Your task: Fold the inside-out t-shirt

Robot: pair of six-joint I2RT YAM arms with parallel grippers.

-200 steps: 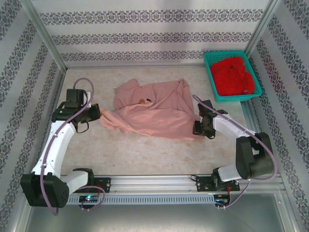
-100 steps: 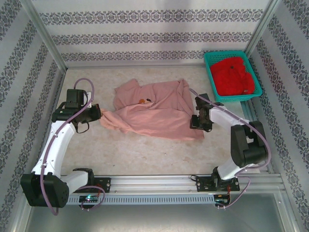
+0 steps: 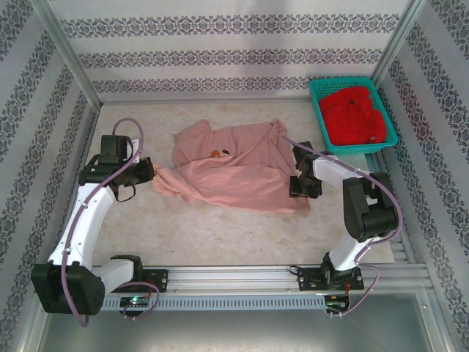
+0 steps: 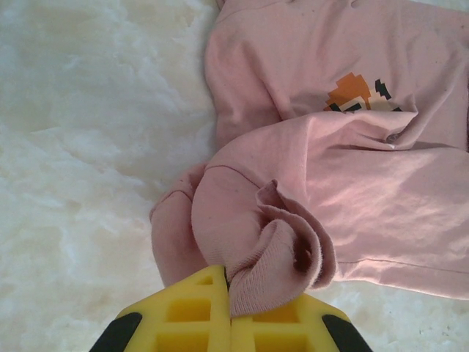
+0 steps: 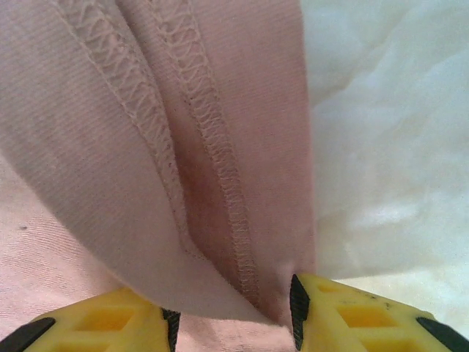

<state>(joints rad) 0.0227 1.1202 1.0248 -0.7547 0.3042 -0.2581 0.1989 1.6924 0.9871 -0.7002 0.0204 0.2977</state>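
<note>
Around, patterned walls (image 3: 220, 44); t-shirt (image 3: 234, 176) on tabletop (image 3: 220, 235)

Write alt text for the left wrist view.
The yellow left gripper is shut on a bunched fold of the pink t-shirt. The shirt spreads up and right over the white table, with an orange pixelated print near the top.
</note>
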